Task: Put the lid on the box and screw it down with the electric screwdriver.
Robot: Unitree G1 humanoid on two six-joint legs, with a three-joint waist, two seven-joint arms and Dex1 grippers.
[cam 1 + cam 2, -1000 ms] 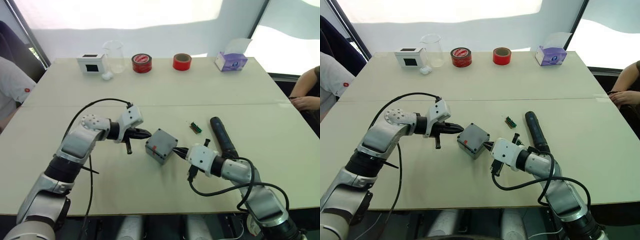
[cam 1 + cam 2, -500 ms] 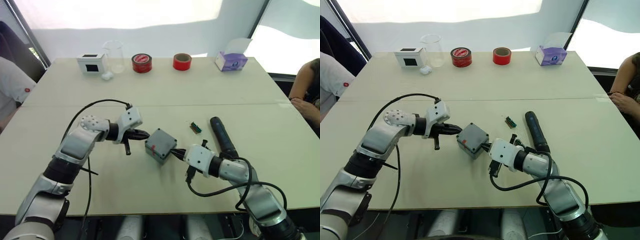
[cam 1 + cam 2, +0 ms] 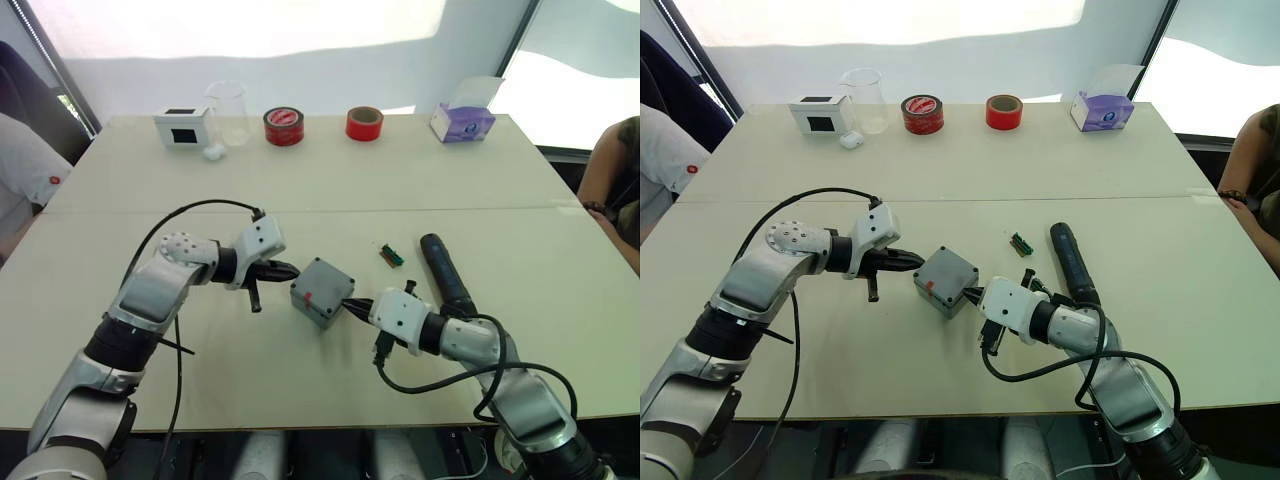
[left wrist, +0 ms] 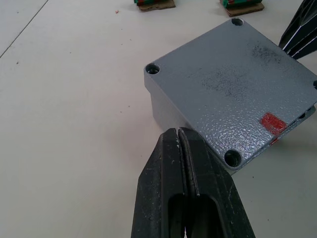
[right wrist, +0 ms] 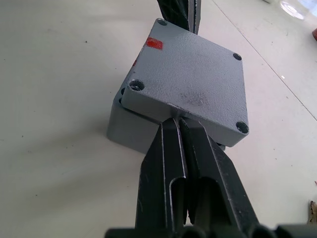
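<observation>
The grey lid (image 3: pixel 325 281) lies on the box (image 5: pixel 130 130) at mid-table, sitting slightly askew with one edge overhanging. Its red mark (image 4: pixel 273 123) faces up, and screw holes show at the corners. My left gripper (image 3: pixel 293 270) is shut, its tips against the box's left side. My right gripper (image 3: pixel 352 303) is shut too, its tips touching the lid's right edge (image 5: pixel 178 120). The dark electric screwdriver (image 3: pixel 447 273) lies flat on the table just right of my right gripper, untouched.
A small green part (image 3: pixel 391 255) lies between box and screwdriver. Along the far edge stand a white box with black screen (image 3: pixel 183 127), a clear beaker (image 3: pixel 228 112), two red tape rolls (image 3: pixel 284 126), and a purple tissue box (image 3: pixel 462 122). People sit at both table sides.
The box, lid and both grippers have barely moved. The hand of the person at the right table edge has drawn back.
</observation>
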